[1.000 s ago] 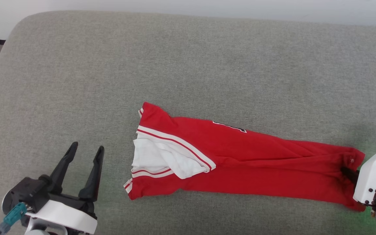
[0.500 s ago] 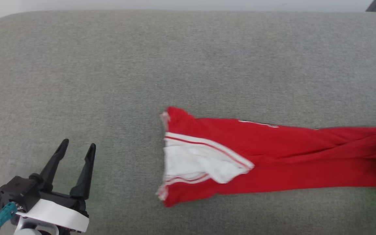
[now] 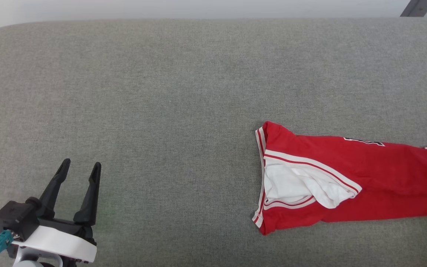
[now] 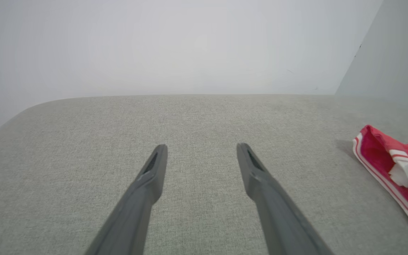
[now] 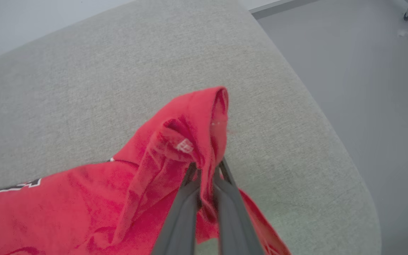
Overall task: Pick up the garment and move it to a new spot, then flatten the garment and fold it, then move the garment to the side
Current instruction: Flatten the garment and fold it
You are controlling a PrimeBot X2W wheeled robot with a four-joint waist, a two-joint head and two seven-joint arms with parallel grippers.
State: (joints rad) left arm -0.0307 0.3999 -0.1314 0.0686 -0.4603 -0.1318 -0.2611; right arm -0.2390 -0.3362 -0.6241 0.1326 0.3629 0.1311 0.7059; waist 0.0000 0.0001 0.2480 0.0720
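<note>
Cushion: broad grey woven cushion (image 3: 184,92); its rounded edge lies near the grip, so a long drag might tip cloth over.
Garment: soft red jersey shirt with white striped sleeves (image 3: 384,185), stretched along the cushion's right part; a thin pinch could slip.
Right gripper (image 5: 205,170): closed tight on its bunched red end.
Left gripper (image 3: 81,164): spread wide, empty, well apart from the sleeve end.

The white-cased left end effector (image 3: 81,163), its two long dark fingers spread wide and empty, points forward at the head view's lower left. The right end effector (image 5: 205,173) is clamped on the soft red garment (image 5: 175,141).
</note>
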